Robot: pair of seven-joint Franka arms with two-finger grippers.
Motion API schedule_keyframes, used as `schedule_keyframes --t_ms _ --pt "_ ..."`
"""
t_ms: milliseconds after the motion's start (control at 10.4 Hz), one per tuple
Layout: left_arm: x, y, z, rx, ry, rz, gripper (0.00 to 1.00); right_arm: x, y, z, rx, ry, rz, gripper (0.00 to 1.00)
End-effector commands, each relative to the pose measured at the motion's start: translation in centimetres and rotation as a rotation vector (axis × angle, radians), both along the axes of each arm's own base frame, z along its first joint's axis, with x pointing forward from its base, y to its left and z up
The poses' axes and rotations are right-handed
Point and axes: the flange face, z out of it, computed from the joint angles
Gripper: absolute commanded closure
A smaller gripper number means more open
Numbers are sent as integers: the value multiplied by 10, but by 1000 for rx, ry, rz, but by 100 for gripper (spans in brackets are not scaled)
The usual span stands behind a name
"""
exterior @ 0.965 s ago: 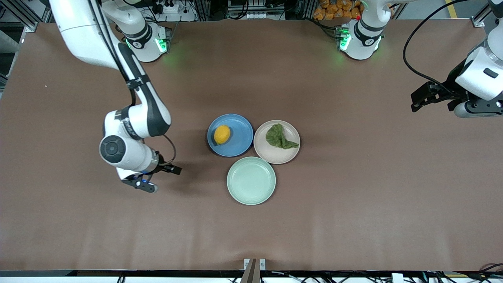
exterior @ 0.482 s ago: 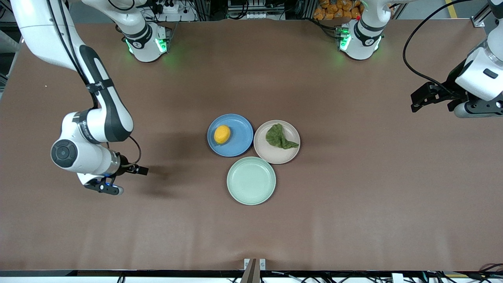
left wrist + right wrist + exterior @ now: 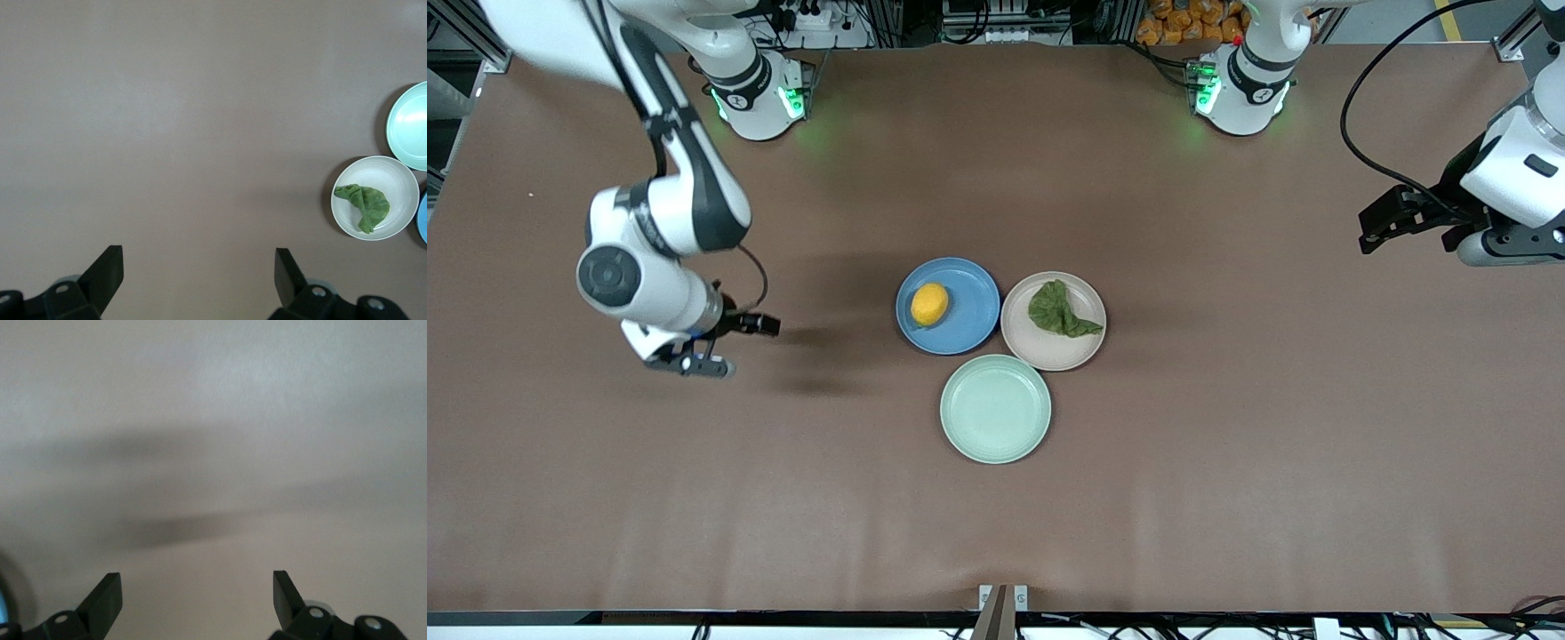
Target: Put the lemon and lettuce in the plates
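Observation:
The lemon (image 3: 929,304) lies in the blue plate (image 3: 971,289). The lettuce (image 3: 1060,311) lies in the beige-pink plate (image 3: 1049,354) beside it, and both show in the left wrist view, the lettuce (image 3: 363,203) in its plate (image 3: 395,179). My right gripper (image 3: 694,364) is open and empty over bare table toward the right arm's end, well apart from the plates; its wrist view shows its spread jaws (image 3: 197,583) over bare table. My left gripper (image 3: 1485,253) is open and empty, waiting high over the left arm's end (image 3: 199,257).
An empty pale mint-green plate (image 3: 995,409) sits nearer the front camera, touching the other two plates; it also shows in the left wrist view (image 3: 410,127). A black cable (image 3: 1356,124) hangs by the left arm.
My right gripper has moved away from the plates toward the right arm's end of the table, then a little toward its base. The left arm, lemon and lettuce have not moved.

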Motion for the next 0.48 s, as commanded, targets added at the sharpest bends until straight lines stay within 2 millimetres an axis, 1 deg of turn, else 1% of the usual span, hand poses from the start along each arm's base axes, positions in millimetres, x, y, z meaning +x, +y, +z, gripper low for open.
schedule_keyframes --t_ms 0,193,289,386 --pt "-3 3 6 27 -1 -11 0 -38 9 39 -20 -51 69 0" --pt "-3 0 6 27 -1 -13 0 -32 1 65 -9 -93 125 0" --pt "-3 -1 5 27 0 -14 0 -27 -9 79 -9 -97 127 0" --pt "-3 1 6 27 -1 -13 0 -21 -13 96 -10 -95 124 0"
